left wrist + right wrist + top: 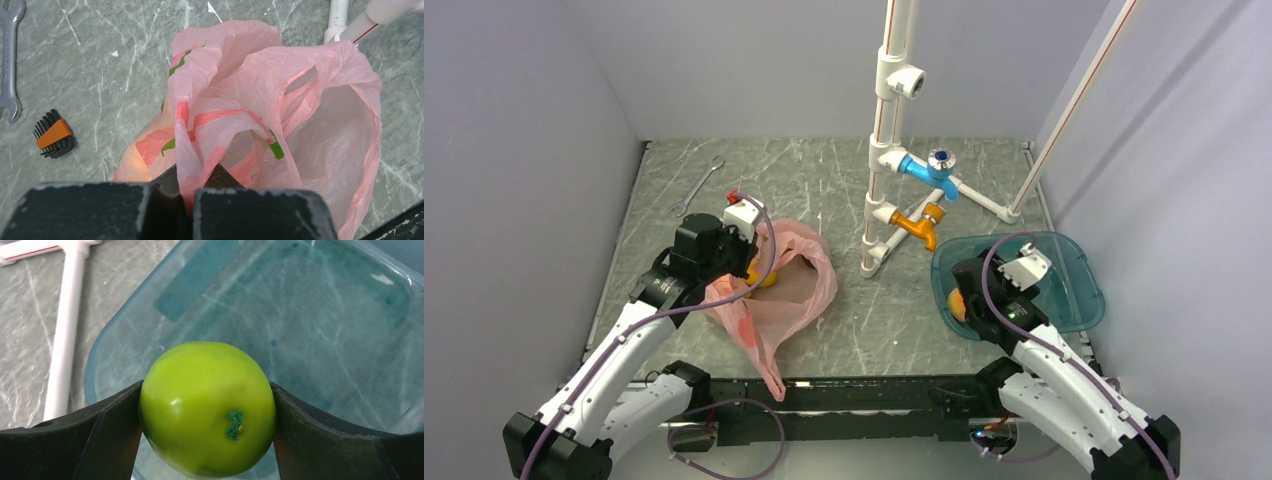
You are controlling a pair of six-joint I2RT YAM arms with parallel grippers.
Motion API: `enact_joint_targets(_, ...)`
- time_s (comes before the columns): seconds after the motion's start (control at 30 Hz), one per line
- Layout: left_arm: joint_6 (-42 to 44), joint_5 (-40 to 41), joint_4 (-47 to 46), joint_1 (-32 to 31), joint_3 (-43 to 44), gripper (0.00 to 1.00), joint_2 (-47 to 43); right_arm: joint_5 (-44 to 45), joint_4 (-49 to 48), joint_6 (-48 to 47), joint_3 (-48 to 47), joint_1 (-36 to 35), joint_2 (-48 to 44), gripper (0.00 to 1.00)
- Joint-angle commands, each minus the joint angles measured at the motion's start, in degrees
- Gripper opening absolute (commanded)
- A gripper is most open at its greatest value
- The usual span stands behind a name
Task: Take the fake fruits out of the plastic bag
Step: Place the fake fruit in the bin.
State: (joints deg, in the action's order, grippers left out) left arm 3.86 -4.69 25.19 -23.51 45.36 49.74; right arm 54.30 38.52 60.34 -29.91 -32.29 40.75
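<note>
Left gripper (185,206): jaws nearly closed, pinching a fold of the pink plastic bag (226,56) between the fingers. The bag sits on the marble-pattern table (844,320), left of centre, mouth gaping open to the right of the pinch. From the top view, a yellow fruit (765,277) shows at the bag mouth right by the left gripper; the wrist view only gives a yellowish glow through the film, so the type can't be told.

Right gripper (207,412): jaws spread wide, clamped on a green apple (207,395), one finger touching each side, stem end facing the camera. The apple is held above the teal see-through tub (320,315), inside its left rim, not touching the floor.

Also on the table: open-end wrench (9,60) and hex key set (54,136) left of the bag, PVC pipe stand (879,200) with blue and orange taps between bag and tub.
</note>
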Motion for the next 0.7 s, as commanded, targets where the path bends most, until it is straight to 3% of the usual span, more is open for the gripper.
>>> enact_joint_targets(0.0,0.4,0.1,0.2,-0.2,2.1,0.0,-0.2,-7.9,-6.0,-5.8,0.8,6.8,-0.7,0.16)
enact_joint_targets(0.07,0.4,-0.1,0.3,-0.2,2.3,0.0,-0.1,-11.1,-8.5,-8.1,2.3,9.4,-1.9,0.21)
enact_joint_targets(0.13,0.4,-0.1,0.3,-0.2,2.3,0.0,-0.1,-13.6,-10.7,-10.2,3.4,11.3,-2.6,0.41)
enact_joint_targets(0.23,0.4,-0.1,0.2,-0.2,2.3,0.0,-0.2,-16.8,-12.6,-11.9,4.4,13.0,-2.6,0.77)
enact_joint_targets(0.33,0.4,-0.2,0.1,-0.2,2.2,0.0,-0.2,-17.5,-11.7,-12.2,3.9,13.2,-2.8,0.98)
enact_joint_targets(0.67,0.3,-0.5,0.2,-0.2,2.3,0.0,-0.3,-24.7,-3.8,-12.8,-0.9,13.2,-10.6,0.99)
